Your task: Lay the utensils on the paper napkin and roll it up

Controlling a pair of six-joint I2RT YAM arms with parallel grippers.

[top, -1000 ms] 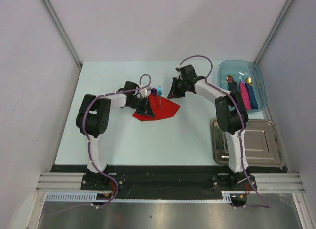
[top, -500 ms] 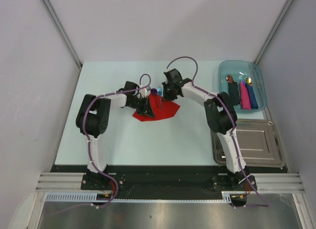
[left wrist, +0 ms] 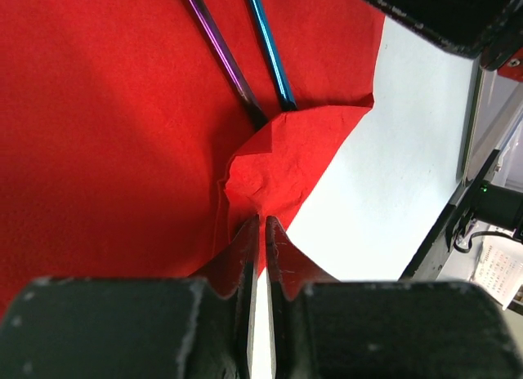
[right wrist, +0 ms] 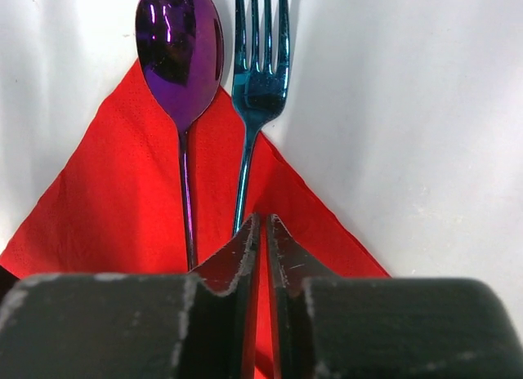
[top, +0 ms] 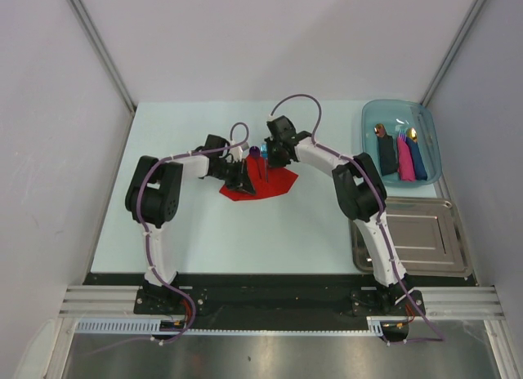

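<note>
Pale table: one napkin, one spoon, one fork, more cutlery in the tray

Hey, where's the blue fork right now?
In the right wrist view the blue fork lies just right of the purple spoon, tines on the table past the corner of the red napkin, handle on it.

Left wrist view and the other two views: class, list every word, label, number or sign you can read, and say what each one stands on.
No text can be read in any view.
White sheet at the lower right edge of the left wrist view: rows of small print, too blurred to read.
Red napkin, purple spoon and blue fork: no markings visible.
</note>
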